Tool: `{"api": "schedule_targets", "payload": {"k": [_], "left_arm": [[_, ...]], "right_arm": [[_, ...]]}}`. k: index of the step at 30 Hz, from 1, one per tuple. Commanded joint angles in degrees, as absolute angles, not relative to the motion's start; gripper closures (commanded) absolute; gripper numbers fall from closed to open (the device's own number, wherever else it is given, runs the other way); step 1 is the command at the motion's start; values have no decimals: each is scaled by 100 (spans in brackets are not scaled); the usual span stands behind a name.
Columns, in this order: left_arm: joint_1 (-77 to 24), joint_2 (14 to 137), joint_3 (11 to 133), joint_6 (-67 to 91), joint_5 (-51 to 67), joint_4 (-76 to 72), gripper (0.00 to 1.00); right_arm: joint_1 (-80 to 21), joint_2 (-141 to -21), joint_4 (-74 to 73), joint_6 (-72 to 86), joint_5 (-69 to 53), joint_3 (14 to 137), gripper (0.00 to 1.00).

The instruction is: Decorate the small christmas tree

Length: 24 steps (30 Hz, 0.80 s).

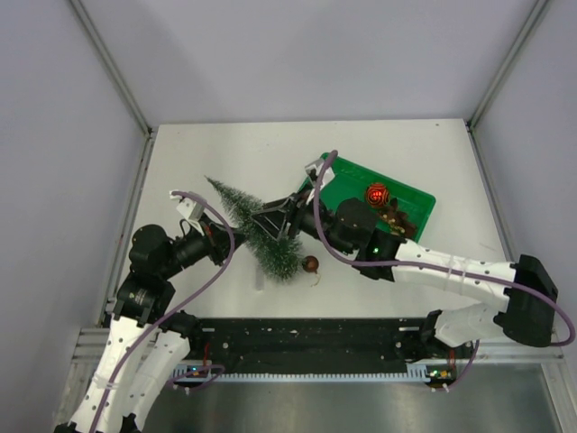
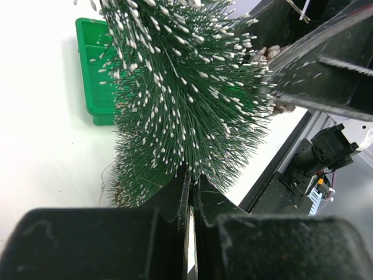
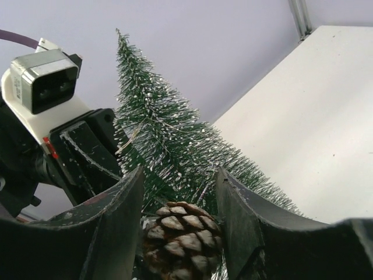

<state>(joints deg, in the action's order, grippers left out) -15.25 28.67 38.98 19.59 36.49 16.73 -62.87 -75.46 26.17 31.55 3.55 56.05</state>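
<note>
The small christmas tree [image 1: 257, 225], dark green with frosted bristles, is held tilted near the table's middle, tip toward the far left. It also shows in the left wrist view [image 2: 186, 87] and the right wrist view [image 3: 157, 134]. My left gripper [image 1: 234, 237] is shut on the tree's middle. My right gripper [image 1: 270, 221] is over the tree's middle. Its jaws [image 3: 178, 175] hold a brown pine cone [image 3: 183, 236] against the branches. The pine cone also peeks out in the left wrist view [image 2: 271, 52].
A green tray [image 1: 410, 194] at the back right holds a red bauble [image 1: 377, 193] and brown ornaments [image 1: 394, 218]. The tray also shows in the left wrist view [image 2: 93, 70]. A small brown ball [image 1: 310, 263] lies on the table by the tree's base.
</note>
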Motion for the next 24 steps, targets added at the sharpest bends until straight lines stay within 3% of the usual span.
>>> {"api": "schedule_targets", "payload": {"k": [1, 15, 20, 24], "left_arm": [[-1521, 2821, 3885, 1995, 3753, 1230, 100], [-1521, 2777, 3920, 1960, 3709, 1336, 100], [-1521, 2760, 3911, 1951, 3700, 1371, 100], [-1512, 2768, 3911, 1934, 3700, 1371, 100]], "right_arm": [[-6363, -6900, 2365, 2795, 676, 5774, 48], [-6258, -6091, 811, 2487, 1598, 5774, 43], [-5557, -6205, -1068, 3302, 2556, 5880, 42], [-4634, -6363, -2187, 3937, 2619, 5547, 41]]}}
